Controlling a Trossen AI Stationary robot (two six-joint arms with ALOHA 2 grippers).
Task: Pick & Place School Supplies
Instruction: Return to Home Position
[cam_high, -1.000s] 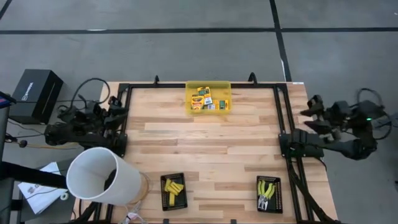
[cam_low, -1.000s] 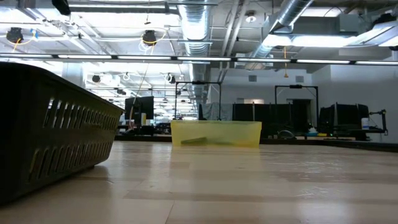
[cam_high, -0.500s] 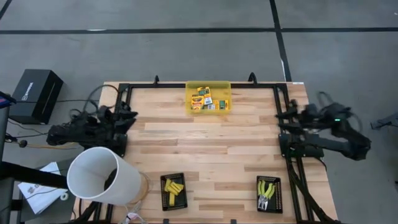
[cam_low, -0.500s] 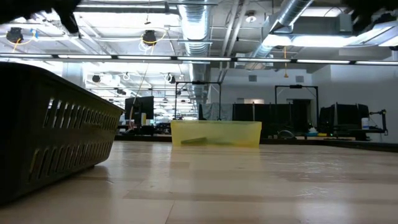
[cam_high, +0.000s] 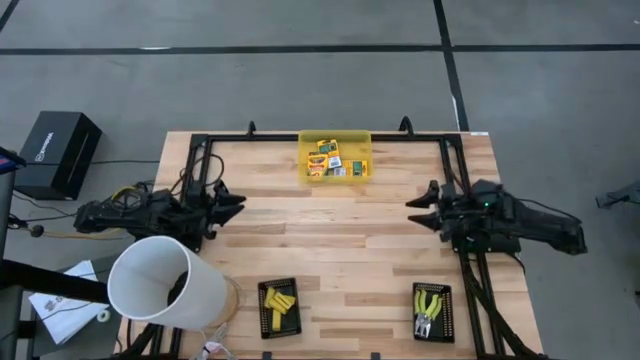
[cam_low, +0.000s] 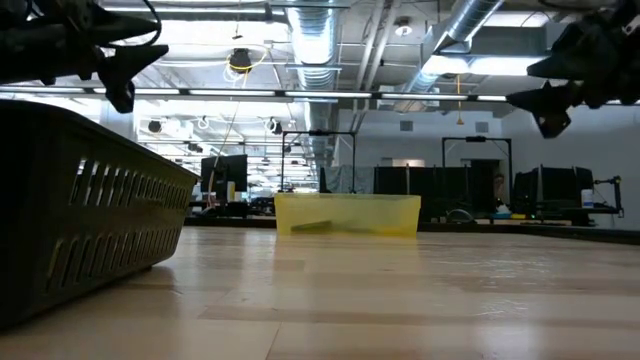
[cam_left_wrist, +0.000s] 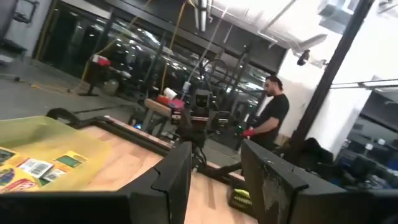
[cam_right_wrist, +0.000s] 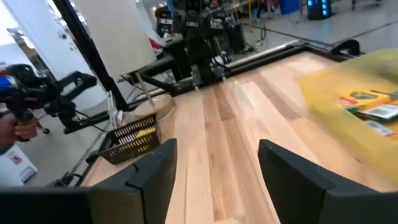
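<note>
The translucent yellow bin stands at the table's far edge with several small printed yellow-and-green boxes lying inside; it also shows in the low view. Short yellow sticks lie in a black tray near the near edge. Two yellow-green-handled tools lie in another black tray to the right. My left gripper is open above the table's left part. My right gripper is open above the right part. Both are raised and hold nothing.
A large white cylinder stands at the table's near left corner. A black frame runs along the left, far and right edges. The stick tray fills the low view's left. A person stands beyond the table; a hand shows.
Both arms have swung in from outside the table's side edges. My left gripper has moved toward the table's right, my right gripper toward the table's left, and both now point at the table's middle. Nothing on the table has moved.
</note>
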